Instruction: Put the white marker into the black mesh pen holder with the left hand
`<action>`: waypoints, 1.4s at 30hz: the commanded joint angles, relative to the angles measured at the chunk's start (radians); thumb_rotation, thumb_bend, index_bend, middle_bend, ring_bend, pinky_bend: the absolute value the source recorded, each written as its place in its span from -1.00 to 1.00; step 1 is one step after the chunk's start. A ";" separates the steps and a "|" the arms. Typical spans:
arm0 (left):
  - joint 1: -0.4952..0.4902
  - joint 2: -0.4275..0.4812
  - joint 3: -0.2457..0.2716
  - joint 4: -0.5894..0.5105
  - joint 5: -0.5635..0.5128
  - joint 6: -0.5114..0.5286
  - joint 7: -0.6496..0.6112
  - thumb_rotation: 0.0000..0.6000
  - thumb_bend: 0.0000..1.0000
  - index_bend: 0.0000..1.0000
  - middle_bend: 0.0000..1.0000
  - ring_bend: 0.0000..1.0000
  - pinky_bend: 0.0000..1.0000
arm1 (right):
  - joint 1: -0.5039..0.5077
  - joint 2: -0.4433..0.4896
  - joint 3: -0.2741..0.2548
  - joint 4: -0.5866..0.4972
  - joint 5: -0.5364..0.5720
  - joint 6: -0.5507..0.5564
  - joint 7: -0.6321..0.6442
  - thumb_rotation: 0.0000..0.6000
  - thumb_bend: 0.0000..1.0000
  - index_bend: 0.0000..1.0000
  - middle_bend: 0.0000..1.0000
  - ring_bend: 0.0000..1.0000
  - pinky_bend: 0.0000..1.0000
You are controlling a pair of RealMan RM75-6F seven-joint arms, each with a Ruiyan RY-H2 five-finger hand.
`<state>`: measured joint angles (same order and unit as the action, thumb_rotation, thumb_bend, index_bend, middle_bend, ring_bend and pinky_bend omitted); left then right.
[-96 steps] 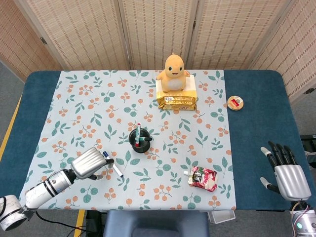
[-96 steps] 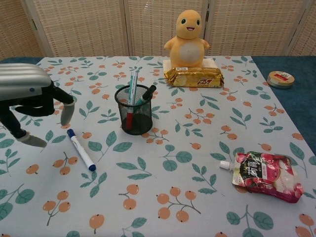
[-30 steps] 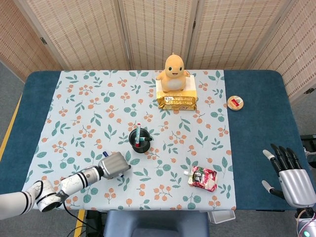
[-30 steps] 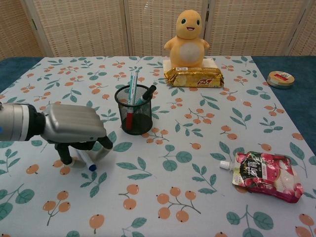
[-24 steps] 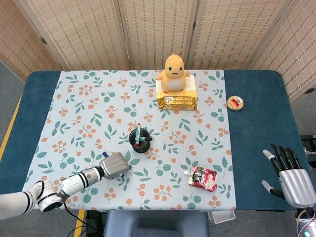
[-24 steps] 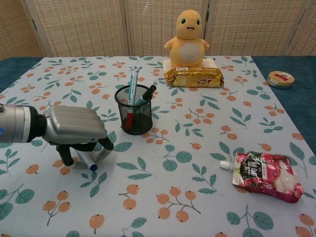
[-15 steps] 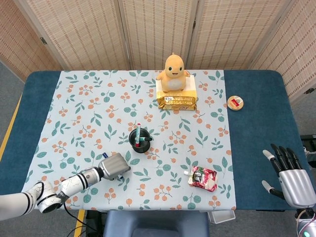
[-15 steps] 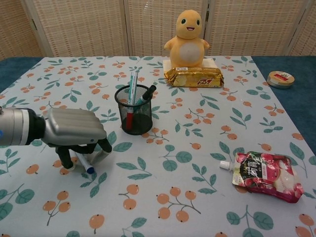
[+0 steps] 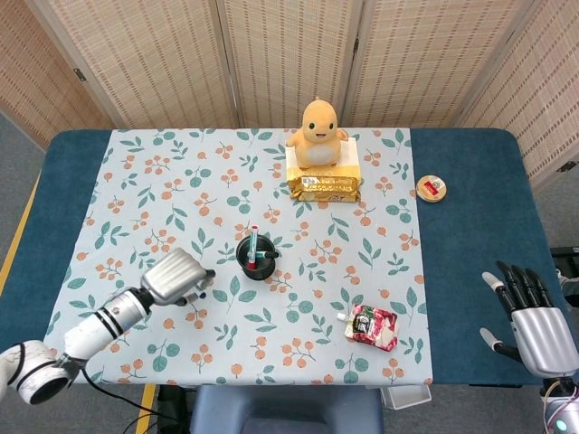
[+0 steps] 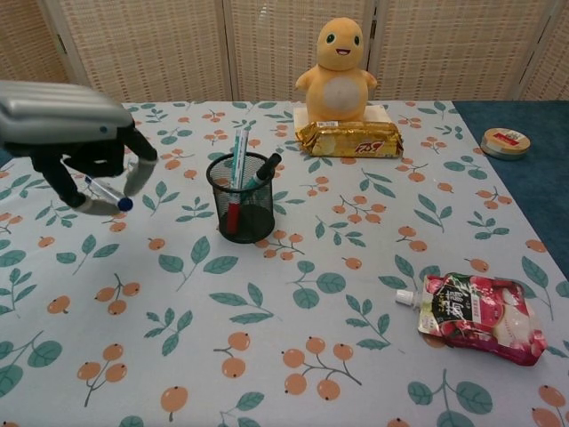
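Chest view: left robot hand (image 10: 76, 142) around white marker (image 10: 108, 195)

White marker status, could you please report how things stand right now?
Left hand holds white marker, lifted off the table. Right hand open, idle. Black mesh pen holder already has pens in it.

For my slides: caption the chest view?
Left hand holds the white marker aloft beside the black mesh pen holder.
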<state>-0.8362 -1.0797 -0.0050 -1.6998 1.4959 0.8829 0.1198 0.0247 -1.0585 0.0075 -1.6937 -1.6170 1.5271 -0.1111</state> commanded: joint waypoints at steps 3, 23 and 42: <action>0.044 0.183 -0.159 -0.161 -0.288 -0.024 -0.341 1.00 -0.32 0.20 1.00 0.91 0.80 | 0.012 -0.003 0.008 -0.003 0.024 -0.024 -0.008 1.00 -0.61 -0.75 -1.00 -1.00 -0.91; -0.022 0.000 -0.384 -0.056 -0.436 -0.141 -0.846 1.00 -0.32 0.19 1.00 0.91 0.80 | 0.022 -0.006 0.013 0.001 0.041 -0.038 -0.011 1.00 -0.61 -0.75 -1.00 -1.00 -0.91; -0.092 -0.314 -0.382 0.171 -0.453 -0.179 -0.842 1.00 -0.32 0.20 1.00 0.91 0.80 | 0.013 0.016 0.010 0.011 0.027 -0.012 0.045 1.00 -0.61 -0.75 -1.00 -1.00 -0.91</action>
<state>-0.9219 -1.3736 -0.3893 -1.5418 1.0456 0.7118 -0.7230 0.0385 -1.0434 0.0177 -1.6836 -1.5889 1.5132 -0.0667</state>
